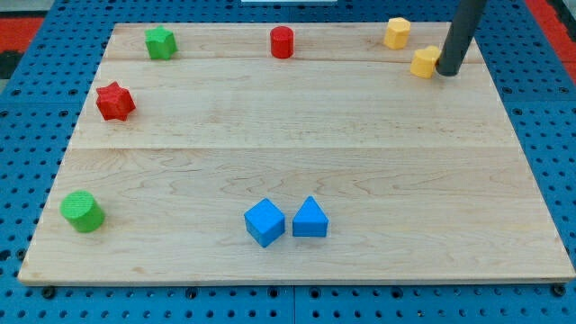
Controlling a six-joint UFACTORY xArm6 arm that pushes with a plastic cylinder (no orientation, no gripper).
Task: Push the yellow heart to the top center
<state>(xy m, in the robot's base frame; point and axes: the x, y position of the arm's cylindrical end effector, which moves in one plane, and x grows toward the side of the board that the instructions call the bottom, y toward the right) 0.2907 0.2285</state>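
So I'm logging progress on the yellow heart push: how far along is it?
Nothing looks done yet: the yellow heart sits near the board's top right corner, well right of the top centre, where the red cylinder stands. In hand: my tip is against the heart's right side, placed for a leftward push. Left: slide it left along the top edge, clear of the other yellow block.
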